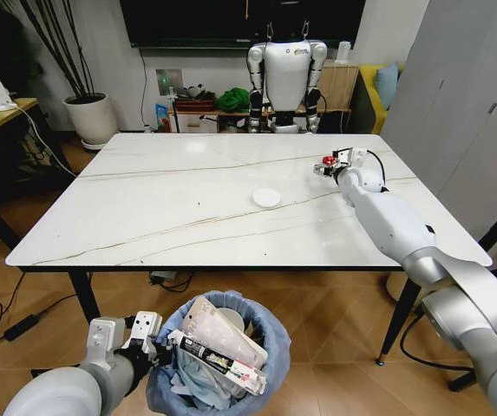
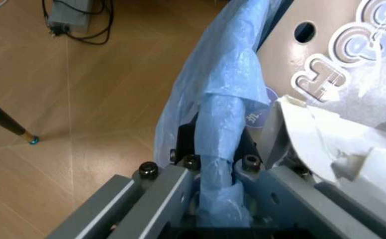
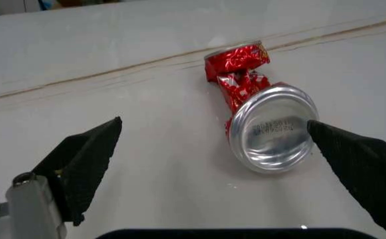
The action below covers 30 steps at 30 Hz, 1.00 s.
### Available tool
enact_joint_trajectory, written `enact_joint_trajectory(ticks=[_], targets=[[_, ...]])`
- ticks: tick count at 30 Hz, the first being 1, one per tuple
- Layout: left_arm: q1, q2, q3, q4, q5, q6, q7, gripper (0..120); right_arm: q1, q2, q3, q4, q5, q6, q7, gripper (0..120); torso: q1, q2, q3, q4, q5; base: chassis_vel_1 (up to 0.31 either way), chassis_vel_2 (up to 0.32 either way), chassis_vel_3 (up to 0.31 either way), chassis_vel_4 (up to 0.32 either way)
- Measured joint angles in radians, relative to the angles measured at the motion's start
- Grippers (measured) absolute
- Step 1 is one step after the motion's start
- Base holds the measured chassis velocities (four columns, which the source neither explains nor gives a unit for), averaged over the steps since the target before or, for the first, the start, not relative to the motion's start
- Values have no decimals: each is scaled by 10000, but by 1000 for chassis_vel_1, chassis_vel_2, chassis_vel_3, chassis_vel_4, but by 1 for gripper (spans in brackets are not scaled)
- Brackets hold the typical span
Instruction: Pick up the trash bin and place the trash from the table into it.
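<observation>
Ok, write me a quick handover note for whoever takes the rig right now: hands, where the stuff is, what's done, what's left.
Left hand: shut on the bagged rim of the trash bin, held low in front of the table.
Right hand: open, reaching over the far right of the table, fingers either side of a crushed red can lying on the top, not yet gripped.
Done: bin already holds packets, paper and other litter.
Left: the red can and a round white lid near the table's middle.
</observation>
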Motion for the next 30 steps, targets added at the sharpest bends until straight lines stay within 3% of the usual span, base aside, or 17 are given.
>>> enact_joint_trajectory(ticks=[24, 30], targets=[[-358, 138, 25, 0, -127, 0, 167, 0, 465, 263, 314, -1350, -621, 351, -258, 100, 0, 1, 0, -2, 1, 0, 0, 0, 0], [-320, 151, 4, 0, -141, 0, 169, 0, 433, 248, 339, -1370, -622, 374, -328, 81, 0, 1, 0, -1, 2, 0, 0, 0, 0]])
